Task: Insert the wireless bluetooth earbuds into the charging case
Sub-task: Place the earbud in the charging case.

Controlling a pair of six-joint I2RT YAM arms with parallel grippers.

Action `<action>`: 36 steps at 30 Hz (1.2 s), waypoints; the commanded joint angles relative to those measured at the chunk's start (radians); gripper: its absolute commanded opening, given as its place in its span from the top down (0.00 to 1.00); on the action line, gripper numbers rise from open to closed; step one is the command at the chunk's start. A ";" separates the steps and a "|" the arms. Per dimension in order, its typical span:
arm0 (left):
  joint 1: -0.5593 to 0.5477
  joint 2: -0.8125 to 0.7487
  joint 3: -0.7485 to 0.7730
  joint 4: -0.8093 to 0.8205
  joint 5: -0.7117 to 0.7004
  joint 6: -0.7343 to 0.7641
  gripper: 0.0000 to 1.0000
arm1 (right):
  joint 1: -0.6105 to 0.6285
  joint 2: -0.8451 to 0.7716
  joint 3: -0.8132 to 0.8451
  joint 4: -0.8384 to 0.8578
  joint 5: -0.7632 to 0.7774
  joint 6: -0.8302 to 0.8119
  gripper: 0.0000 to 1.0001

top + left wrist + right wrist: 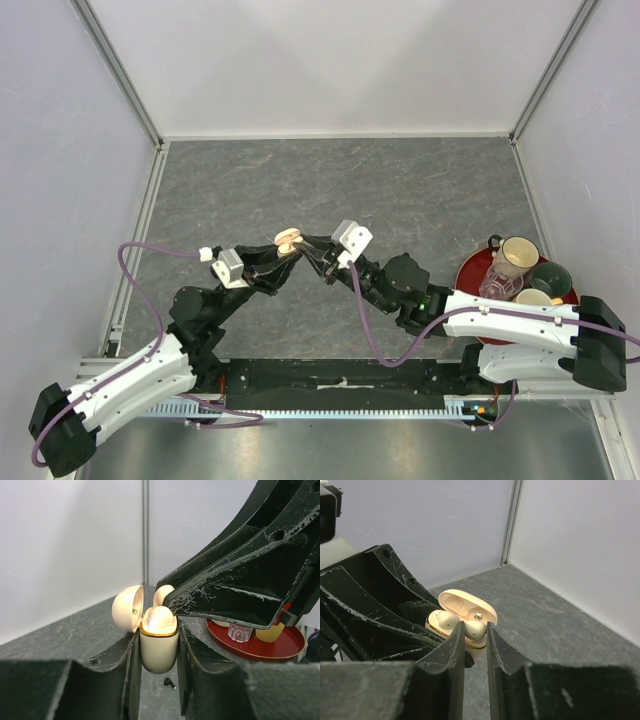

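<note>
The left gripper (158,637) is closed on the lower body of a cream case (159,657), holding it upright above the table (350,180), one finger pressed to each side. The case's lid (469,601) is swung open. Two cream earbuds (444,619) sit side by side in the case's wells. The right gripper (473,630) reaches in from the opposite side, its fingers drawn close together with only a narrow gap, the tips on either side of the nearer cream earbud; whether it is actually gripping that earbud cannot be told. One black earbud (170,682) lies on the table just below the held case. Well off to the right, by the right arm's base, a red tray (287,649) holds several cups (515,256).
</note>
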 commanded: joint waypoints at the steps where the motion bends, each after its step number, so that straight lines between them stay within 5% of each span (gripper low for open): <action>1: 0.003 -0.009 0.036 0.126 -0.067 0.010 0.98 | 0.032 0.029 -0.023 -0.075 -0.003 0.044 1.00; 13: 0.003 -0.012 0.027 0.117 -0.033 0.017 0.98 | 0.034 0.066 0.049 -0.110 -0.050 0.136 0.92; 27: 0.001 -0.032 0.013 0.112 -0.045 0.019 0.98 | 0.032 0.023 0.029 -0.093 -0.050 0.193 0.56; 36: 0.003 -0.040 0.016 0.103 -0.042 0.017 0.98 | 0.034 -0.017 0.000 -0.015 -0.006 0.206 0.44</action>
